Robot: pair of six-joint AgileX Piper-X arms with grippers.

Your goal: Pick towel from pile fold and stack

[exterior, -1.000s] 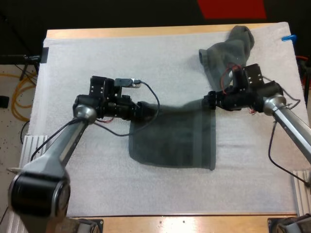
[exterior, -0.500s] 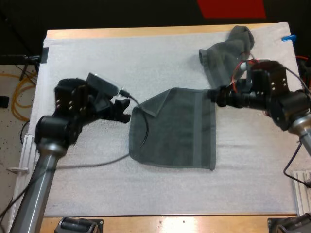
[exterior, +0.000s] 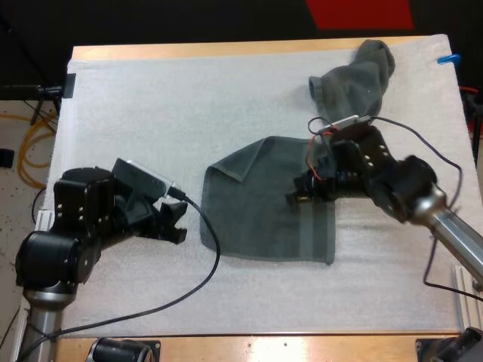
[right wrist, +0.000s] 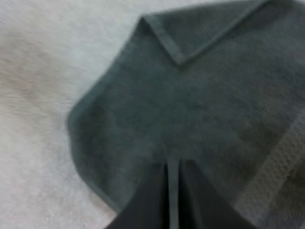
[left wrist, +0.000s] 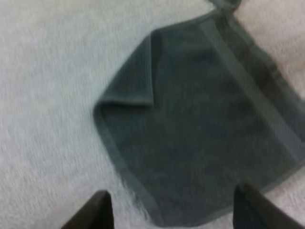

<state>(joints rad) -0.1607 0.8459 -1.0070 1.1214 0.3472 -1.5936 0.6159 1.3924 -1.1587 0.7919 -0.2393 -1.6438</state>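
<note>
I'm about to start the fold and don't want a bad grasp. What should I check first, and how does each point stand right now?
1. Left gripper open: ok. Its fingers stand apart beside the flat towel, clear of it.
2. Right gripper open: not ok. Its fingers are shut together over the flat towel.
3. Flat towel smooth: not ok. There is a turned-over corner on its far left.
4. Flat towel wholly on the white mat: ok.
5. Crumpled towel apart from the flat towel: cannot tell. The right arm covers the place where they come closest.
</note>
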